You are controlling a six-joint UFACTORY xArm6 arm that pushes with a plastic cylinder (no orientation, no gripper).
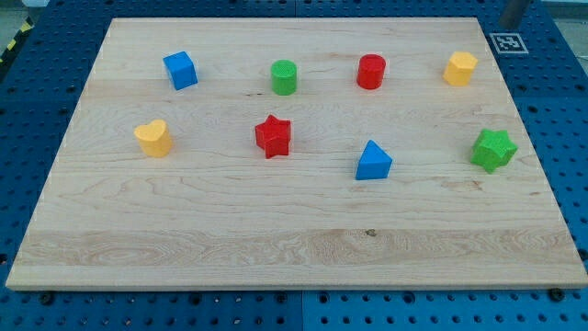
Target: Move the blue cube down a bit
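Observation:
The blue cube (180, 70) sits on the wooden board (294, 248) near the view's top left. My rod shows only at the view's top right corner, beyond the board's edge. My tip (508, 25) is just above a black-and-white marker tag (507, 42), far to the right of the blue cube and not touching any block.
A green cylinder (284, 77), a red cylinder (371, 71) and a yellow hexagonal block (460, 68) share the top row. A yellow heart (153, 138), a red star (273, 136), a blue triangular block (372, 161) and a green star (493, 149) lie lower.

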